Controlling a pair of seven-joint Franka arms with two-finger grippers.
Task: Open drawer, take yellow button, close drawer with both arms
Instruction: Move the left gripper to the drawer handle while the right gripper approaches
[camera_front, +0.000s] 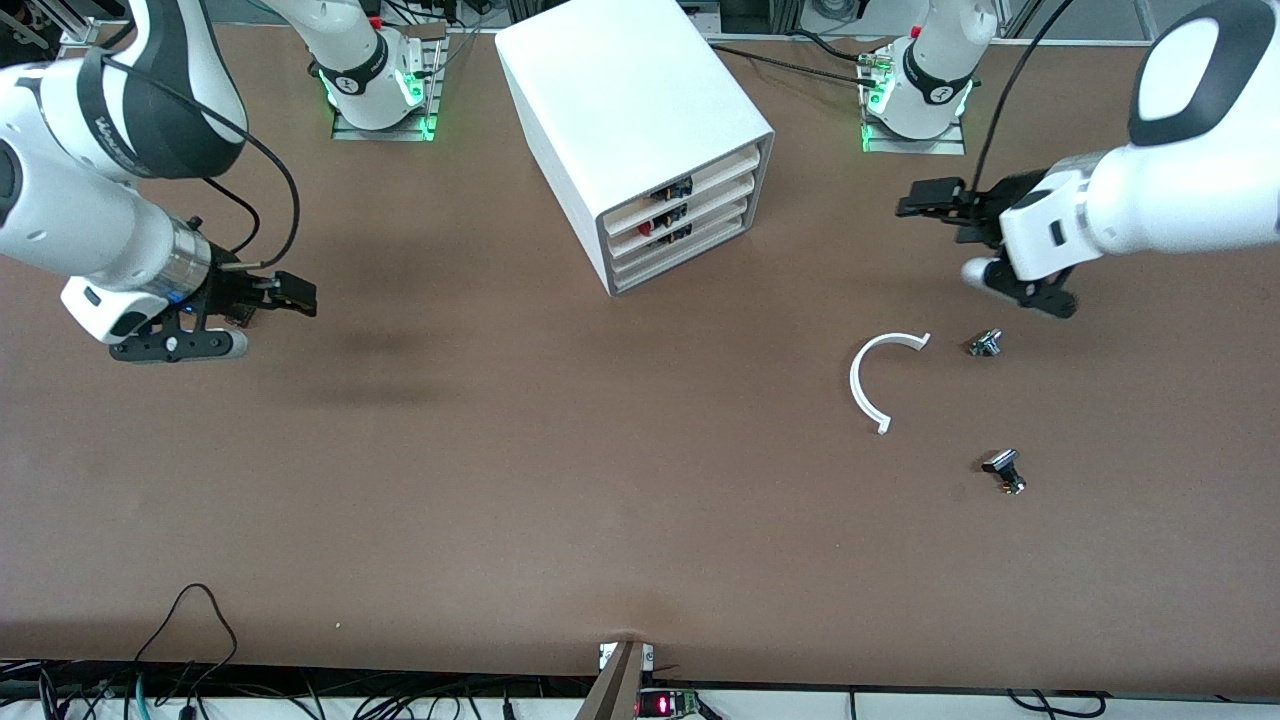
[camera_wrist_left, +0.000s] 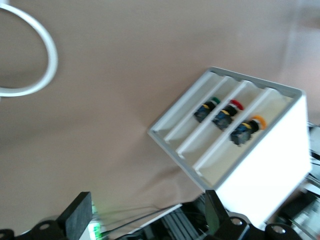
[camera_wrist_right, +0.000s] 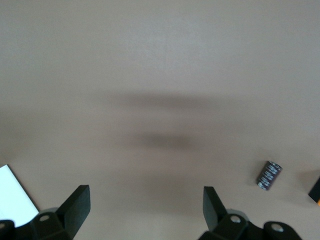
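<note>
Wide bare table (camera_front: 500, 480) lies between the arms. The cabinet (camera_front: 640, 120) stands at the robots' edge, its top drawer (camera_front: 700, 172) shut, the button (camera_wrist_left: 246, 130) inside. Left gripper (camera_front: 925, 200) and right gripper (camera_front: 290, 295) hover spread wide, holding nothing.

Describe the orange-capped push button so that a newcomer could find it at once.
Find the boxy white cabinet standing between the two arm bases. The small push button with a black-and-blue body lies in its topmost tray drawer. Its cap is orange-yellow; the buttons in the drawers below have red and green caps.
</note>
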